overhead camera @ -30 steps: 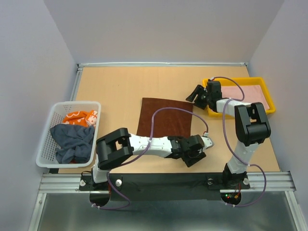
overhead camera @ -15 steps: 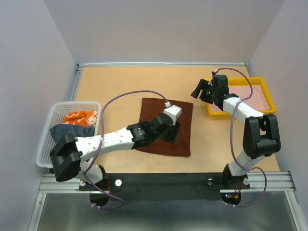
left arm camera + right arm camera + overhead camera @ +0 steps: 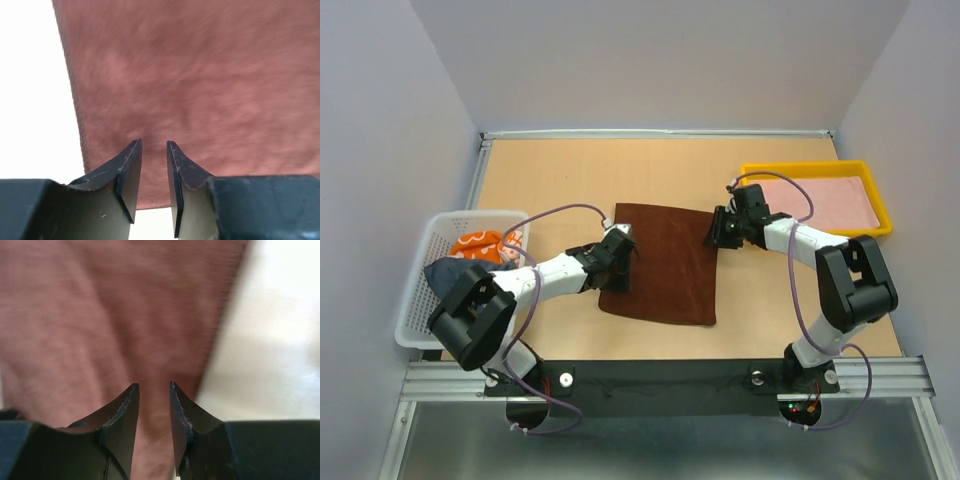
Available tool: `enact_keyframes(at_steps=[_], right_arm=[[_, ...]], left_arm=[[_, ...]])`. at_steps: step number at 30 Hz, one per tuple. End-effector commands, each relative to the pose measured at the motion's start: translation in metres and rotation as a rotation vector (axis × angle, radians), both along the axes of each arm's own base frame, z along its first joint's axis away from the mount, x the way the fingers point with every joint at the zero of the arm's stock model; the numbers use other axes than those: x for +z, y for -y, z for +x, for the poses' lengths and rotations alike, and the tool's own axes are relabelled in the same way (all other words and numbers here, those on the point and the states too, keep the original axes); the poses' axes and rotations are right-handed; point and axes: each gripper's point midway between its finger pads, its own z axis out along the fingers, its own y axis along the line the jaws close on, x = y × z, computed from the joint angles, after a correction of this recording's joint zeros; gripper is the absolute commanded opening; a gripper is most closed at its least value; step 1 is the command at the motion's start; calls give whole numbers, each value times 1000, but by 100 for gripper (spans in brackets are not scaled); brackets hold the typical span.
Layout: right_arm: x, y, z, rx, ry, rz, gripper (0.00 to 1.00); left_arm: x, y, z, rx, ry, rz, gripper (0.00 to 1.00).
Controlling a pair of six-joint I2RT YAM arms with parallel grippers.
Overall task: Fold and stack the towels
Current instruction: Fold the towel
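Reddish-brown towel (image 3: pixel 665 265), spread flat mid-bench (image 3: pixel 570 180), fold about to begin.
Left edge: white mesh basket (image 3: pixel 420 290) holding orange towel (image 3: pixel 480 243) and navy towel (image 3: pixel 470 285), both unfolded. Left jaws: over the brown towel's left hem, narrowly parted, no cloth seen between. Right jaws: over its right hem, same narrow gap, empty. Far right corner: yellow tray (image 3: pixel 810 167), pink cloth (image 3: pixel 820 200) inside. Handling: pinch both hems level, lift together, lay edge squarely on edge. Brands, writing: none legible.

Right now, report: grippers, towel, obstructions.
Left gripper and right gripper at opposite side edges of brown towel, jaws narrowly apart, nothing visibly pinched. Towel flat, unfolded. Nothing seen in the way.
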Motion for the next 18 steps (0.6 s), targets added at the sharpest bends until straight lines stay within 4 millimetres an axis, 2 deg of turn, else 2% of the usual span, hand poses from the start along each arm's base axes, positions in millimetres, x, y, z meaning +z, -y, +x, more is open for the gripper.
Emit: enact_keyframes(at_steps=[1, 2, 3, 5, 6, 8, 9, 12, 14, 15, 17, 18], right_arm=[[-23, 14, 6, -20, -25, -82, 36], [-24, 18, 12, -25, -11, -119, 36], [-33, 22, 15, -25, -23, -141, 36], [-38, 26, 22, -28, -23, -167, 36], [-44, 32, 25, -35, -33, -187, 36], [-45, 37, 32, -42, -22, -212, 36], [-45, 39, 34, -42, -16, -224, 36], [-27, 38, 45, -18, 39, -238, 37], [-6, 34, 51, 43, 102, -238, 39], [7, 31, 58, 63, 140, -237, 41], [24, 28, 62, 118, 187, -244, 45], [39, 23, 69, 172, 236, -246, 50]], left_arm=[[-32, -14, -43, 28, -189, -8, 37], [-33, -12, -53, 26, -222, -39, 37], [-42, -21, -65, 37, -251, -34, 38], [-41, -25, -74, 77, -266, -65, 38], [-48, -34, -83, 94, -287, -53, 38], [-43, -35, -87, 122, -287, -95, 38], [-47, -39, -94, 133, -305, -99, 38], [-41, -40, -99, 161, -306, -139, 36], [-30, -40, -92, 173, -260, -156, 37], [-19, -37, -86, 168, -231, -161, 44], [0, -34, -70, 162, -159, -170, 53], [20, -31, -51, 158, -85, -164, 62]])
